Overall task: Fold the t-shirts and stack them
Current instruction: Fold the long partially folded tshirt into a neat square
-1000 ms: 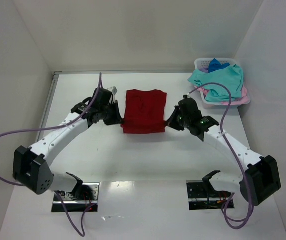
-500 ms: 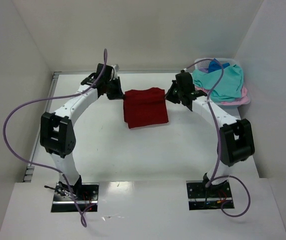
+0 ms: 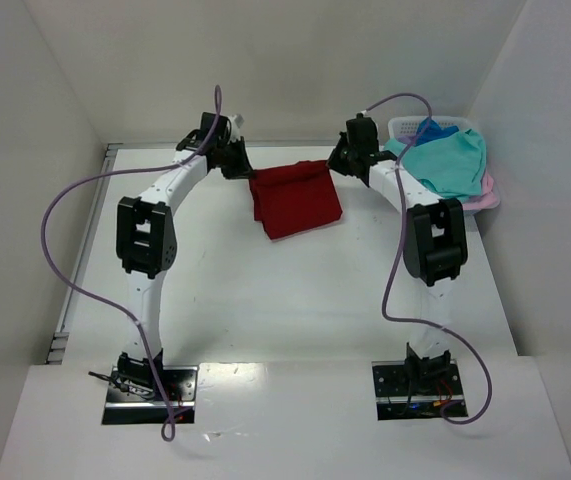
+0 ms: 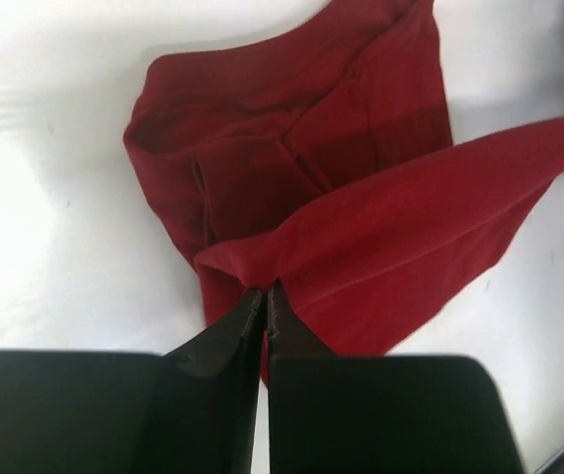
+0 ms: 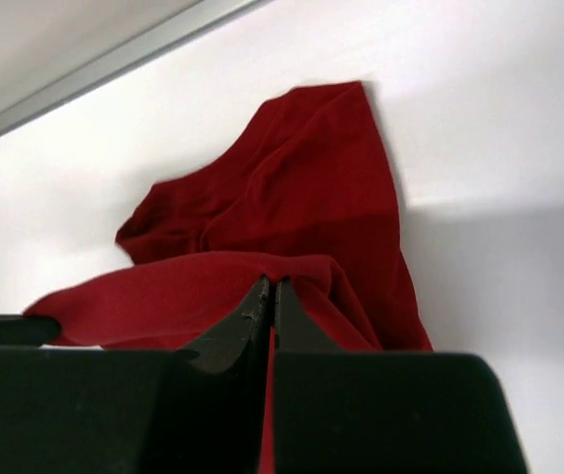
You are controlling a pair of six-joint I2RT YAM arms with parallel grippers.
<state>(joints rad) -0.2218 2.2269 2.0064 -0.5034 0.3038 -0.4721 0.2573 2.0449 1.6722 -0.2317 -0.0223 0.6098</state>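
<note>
At upper centre, left tool (image 3: 248, 172) and right tool (image 3: 332, 166) each pinch the red shirt (image 3: 295, 205), holding its edge raised for folding.

dark red t-shirt (image 3: 295, 200), teal t-shirt (image 3: 443, 162), white table (image 3: 265, 290)

Both arms have been swung from the middle of the bench (image 3: 265, 290) out to its far edge. The near edge of the dark red t-shirt (image 3: 295, 200) has been carried back by the left pincer (image 3: 246, 172) and right pincer (image 3: 333, 164) — the cloth has been doubled over, shifted back and turned crooked.
</note>
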